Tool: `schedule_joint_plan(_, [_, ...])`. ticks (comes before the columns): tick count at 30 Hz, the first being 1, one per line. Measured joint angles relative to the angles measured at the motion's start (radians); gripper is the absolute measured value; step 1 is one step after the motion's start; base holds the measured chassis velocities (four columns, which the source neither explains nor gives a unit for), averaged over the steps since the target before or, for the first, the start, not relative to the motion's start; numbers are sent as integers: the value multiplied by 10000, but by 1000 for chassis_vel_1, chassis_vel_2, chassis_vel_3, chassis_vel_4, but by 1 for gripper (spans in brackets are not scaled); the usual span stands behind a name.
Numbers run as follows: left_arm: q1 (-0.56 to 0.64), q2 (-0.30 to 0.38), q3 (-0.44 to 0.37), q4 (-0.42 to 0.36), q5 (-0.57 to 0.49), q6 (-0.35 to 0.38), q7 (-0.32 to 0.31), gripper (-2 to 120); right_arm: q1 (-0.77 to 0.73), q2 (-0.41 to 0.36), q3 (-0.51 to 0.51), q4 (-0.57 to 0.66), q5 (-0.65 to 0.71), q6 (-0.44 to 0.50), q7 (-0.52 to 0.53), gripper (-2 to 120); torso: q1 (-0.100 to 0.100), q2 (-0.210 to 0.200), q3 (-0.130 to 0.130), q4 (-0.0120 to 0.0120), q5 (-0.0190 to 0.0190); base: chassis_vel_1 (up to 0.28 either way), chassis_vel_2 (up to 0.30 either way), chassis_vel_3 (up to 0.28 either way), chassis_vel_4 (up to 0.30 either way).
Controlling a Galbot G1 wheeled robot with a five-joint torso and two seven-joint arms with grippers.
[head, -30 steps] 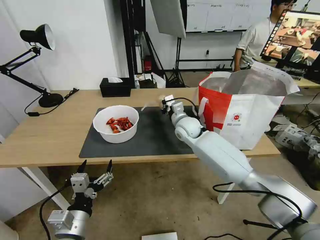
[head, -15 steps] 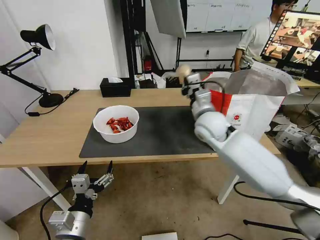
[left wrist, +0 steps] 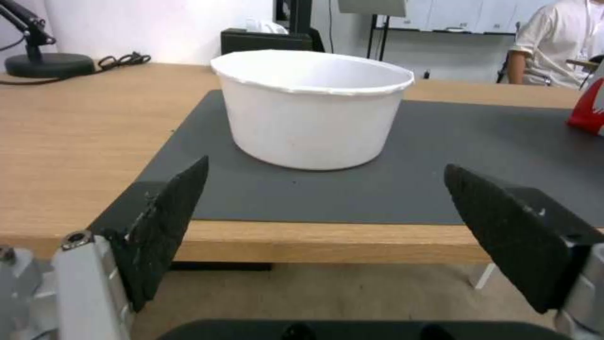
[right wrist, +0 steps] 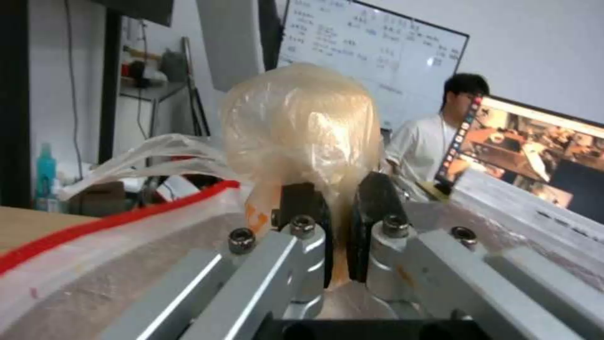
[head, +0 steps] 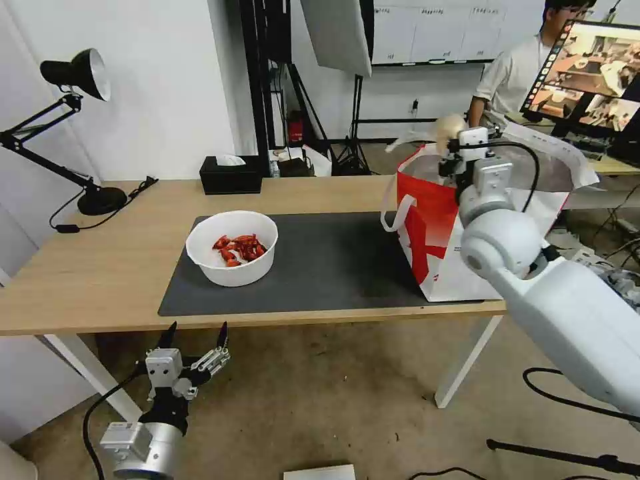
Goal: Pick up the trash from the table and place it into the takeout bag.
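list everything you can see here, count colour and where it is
bowl: 1, white with red shellfish scraps, on the mat's left part
beige plastic-wrapped lump: 1, beige, held above the takeout bag's open top
takeout bag: 1, red and white with silver lining, at the table's right end
table: 1, light wood with white legs
mat: 1, dark grey, centre of the table
tissue box: 1, black, at the table's far edge
desk lamp: 1, black, far left of the table
monitor: 1, lit, behind the bag
left gripper: 1, fingers open, low in front of the table's near edge
right gripper: 1, fingers shut on the lump, over the bag
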Motion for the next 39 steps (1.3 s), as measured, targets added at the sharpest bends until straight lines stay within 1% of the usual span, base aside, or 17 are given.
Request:
schedule_joint_plan(2, [1, -7, 4, 0, 8, 0, 0, 100, -60, -42, 61, 11, 54, -6, 54, 3, 0, 0, 0, 1, 0, 0, 0, 0, 0])
schedule_joint_plan(4, [4, -12, 8, 0, 11, 1, 0, 100, -135, -72, 100, 23, 134, -5, 117, 9, 0, 0, 0, 1, -1, 0, 0, 0, 0])
schedule_joint_plan(5, [4, -12, 8, 0, 11, 1, 0, 100, -135, -72, 100, 23, 134, -5, 117, 9, 0, 0, 0, 1, -1, 0, 0, 0, 0])
schedule_joint_plan(7, [9, -17, 10, -3, 13, 0, 0, 100, -205, -117, 108, 87, 383, -3, 264, 22, 0, 0, 0, 1, -1, 0, 0, 0, 0])
schedule_joint_plan(8, [9, -17, 10, -3, 13, 0, 0, 100, -205, -117, 108, 87, 383, -3, 264, 22, 0, 0, 0, 1, -1, 0, 0, 0, 0])
schedule_joint_plan(11, [9, -12, 11, -3, 13, 1, 0, 100, -220, -139, 112, 119, 454, 4, 306, 35, 0, 0, 0, 1, -2, 0, 0, 0, 0])
schedule_joint_plan(13, [9, -12, 11, -3, 13, 1, 0, 100, -220, -139, 112, 119, 454, 4, 306, 35, 0, 0, 0, 1, -2, 0, 0, 0, 0])
schedule_joint_plan(15, [-19, 41, -6, -12, -17, 1, -15, 100, -228, -167, 98, 160, 477, 10, 314, 51, 0, 0, 0, 1, -2, 0, 0, 0, 0])
schedule_joint_plan(17, [-23, 45, -8, -13, -21, 1, -15, 100, -230, -170, 93, 167, 483, 10, 315, 52, 0, -1, 0, 1, -1, 0, 0, 0, 0])
schedule_joint_plan(19, [-33, 51, -14, -22, -34, 2, -20, 100, -235, -205, 59, 229, 658, 10, 331, 65, 0, 0, 0, 1, -2, 0, 0, 0, 0])
schedule_joint_plan(21, [-33, 48, -14, -22, -33, 2, -21, 100, -235, -209, 53, 236, 682, 9, 335, 66, 0, 0, 0, 1, -2, 0, 0, 0, 0])
schedule_joint_plan(22, [-34, 30, -8, -25, -33, 4, -21, 100, -235, -229, 26, 246, 738, 8, 340, 74, 0, 0, 0, 1, -2, 0, 0, 0, 0])
schedule_joint_plan(24, [-34, 7, -2, -34, -26, 4, -22, 100, -213, -252, 11, 258, 796, 7, 341, 84, 0, 0, 1, 1, -1, 0, 0, 0, 0])
schedule_joint_plan(25, [-34, 7, -2, -34, -26, 4, -22, 100, -213, -252, 11, 258, 796, 7, 341, 84, 0, 0, 1, 1, -1, 0, 0, 0, 0])
schedule_joint_plan(29, [-29, 0, -2, -49, -18, 5, -23, 100, -185, -280, 11, 280, 861, 8, 342, 97, 0, 0, 0, 2, -2, 0, 0, 0, 0])
schedule_joint_plan(36, [-29, 8, -10, -89, -17, 5, -26, 100, -252, -305, 74, 404, 994, 82, 343, 100, 0, 0, 0, 1, -2, 0, 0, 0, 0])
schedule_joint_plan(39, [-33, 14, -18, -94, -17, 8, -28, 100, -460, -310, 212, 516, 1026, 362, 337, 100, 0, 0, 0, 1, -1, 0, 0, 0, 0])
